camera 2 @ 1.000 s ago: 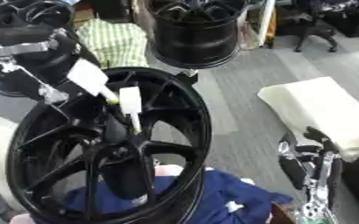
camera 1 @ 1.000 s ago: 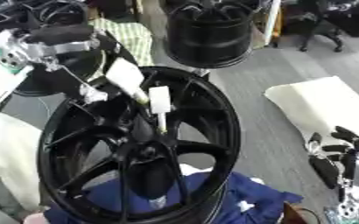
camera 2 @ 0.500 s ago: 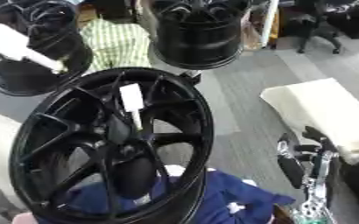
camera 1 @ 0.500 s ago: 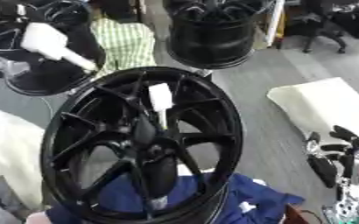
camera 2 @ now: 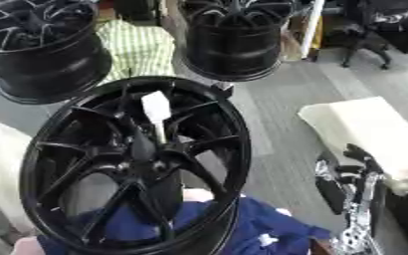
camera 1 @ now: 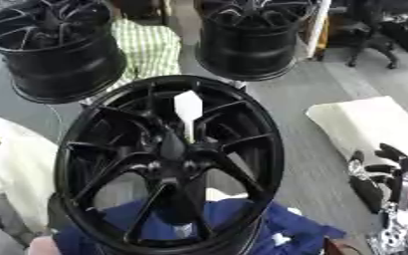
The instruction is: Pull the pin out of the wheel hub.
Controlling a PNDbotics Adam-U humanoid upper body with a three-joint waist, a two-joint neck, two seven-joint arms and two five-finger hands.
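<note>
- Wheel hub (camera 1: pixel 168 159) fills the middle of what we see: a black spoked rim, tilted up toward us, its lower edge against a blue cloth (camera 1: pixel 242 221).
- We see the pin (camera 1: pixel 188 107) as a white piece with a thin stem, standing in the hub just above its centre, between two upper spokes.
- We find nothing touching the pin; no hand is on it or near it.
- Our right hand (camera 2: pixel 351 179) shows at the lower right, well apart from the hub, black fingers relaxed and pointing upward, grasping nothing.
- Silver parts of the same arm run down below that hand to the bottom edge.
- Our left hand does not show in either view.
- Behind the hub we see two more black rims, one at the upper left (camera 1: pixel 55 47) and one at the upper middle (camera 1: pixel 255 37), with a green checked cloth (camera 1: pixel 147 45) between them.
- A cream cushion (camera 1: pixel 368 124) lies on the grey floor (camera 1: pixel 308 99) to the right, just behind our right hand.
- At the far left we see a pale cream fabric (camera 1: pixel 7 159) beside the hub.
</note>
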